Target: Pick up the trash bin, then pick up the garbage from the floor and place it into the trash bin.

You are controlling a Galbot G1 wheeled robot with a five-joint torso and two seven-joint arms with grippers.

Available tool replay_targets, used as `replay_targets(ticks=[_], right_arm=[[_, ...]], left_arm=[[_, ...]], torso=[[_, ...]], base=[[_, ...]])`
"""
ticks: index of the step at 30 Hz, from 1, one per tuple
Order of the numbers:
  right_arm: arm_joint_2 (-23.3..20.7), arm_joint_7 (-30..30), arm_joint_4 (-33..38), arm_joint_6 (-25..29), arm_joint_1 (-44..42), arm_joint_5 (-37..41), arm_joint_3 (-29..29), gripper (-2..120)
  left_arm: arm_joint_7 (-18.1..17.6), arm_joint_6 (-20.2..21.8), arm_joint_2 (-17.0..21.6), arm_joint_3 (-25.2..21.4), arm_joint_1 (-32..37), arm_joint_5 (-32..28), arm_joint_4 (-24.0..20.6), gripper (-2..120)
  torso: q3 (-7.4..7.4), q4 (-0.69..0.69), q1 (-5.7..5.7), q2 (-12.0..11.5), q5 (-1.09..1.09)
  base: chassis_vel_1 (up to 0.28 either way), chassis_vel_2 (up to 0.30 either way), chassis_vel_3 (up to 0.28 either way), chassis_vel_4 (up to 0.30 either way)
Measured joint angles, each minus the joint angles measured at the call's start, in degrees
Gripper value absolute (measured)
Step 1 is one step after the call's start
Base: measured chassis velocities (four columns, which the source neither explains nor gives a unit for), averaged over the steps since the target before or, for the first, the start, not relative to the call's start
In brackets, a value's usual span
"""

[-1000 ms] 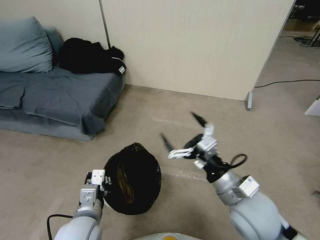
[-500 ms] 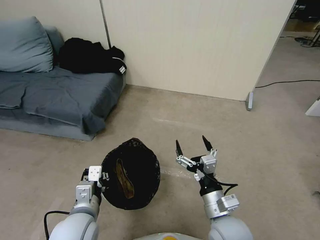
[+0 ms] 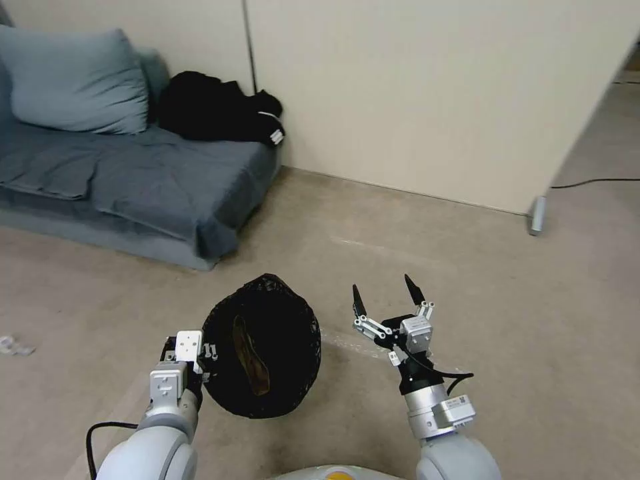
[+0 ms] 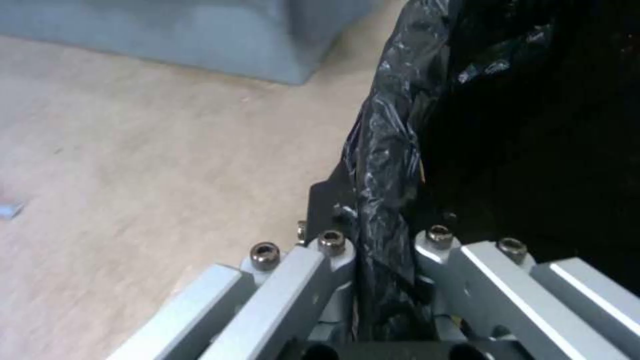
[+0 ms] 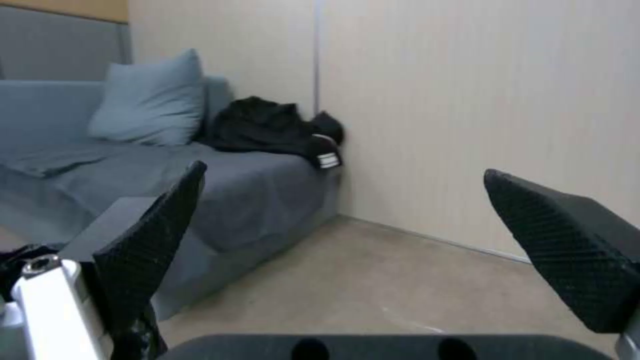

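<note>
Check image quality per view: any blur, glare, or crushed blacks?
Head view: sharp, even light, no glare; trash bin interior nearly pure black. Left wrist view: soft focus, left gripper clamped on the bag-lined rim, bag glossy with small highlights. Right wrist view: right gripper fingertips sharp, sofa slightly soft.

Floor (image 3: 467, 267): tan carpet, with pale tape strips across its middle; a grey sofa (image 3: 133, 180) stands on it against the wall at left; a small pale scrap (image 3: 13, 345) lies at the far left; a black cable (image 3: 593, 182) trails at the right edge.
</note>
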Motion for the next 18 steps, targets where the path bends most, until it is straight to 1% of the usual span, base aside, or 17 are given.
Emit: replay_targets(ticks=[8,18], right_arm=[[-0.7,-0.3,-0.4,-0.1,1.7,1.0,-0.1,100],[-1.6,-1.2,-0.4,-0.4,2.6,1.4,-0.1,100]], left_arm=[[0.0,0.1,-0.2,-0.1,0.1,0.0,-0.2,2],[0.0,0.1,0.0,-0.2,0.2,0.0,-0.3,2]], torso=[[0.00,0.00,0.00,0.0,0.00],[0.00,0.00,0.00,0.0,0.00]], base=[[0.119,0.109,0.105,0.111],[0.130,0.126,0.129,0.125]])
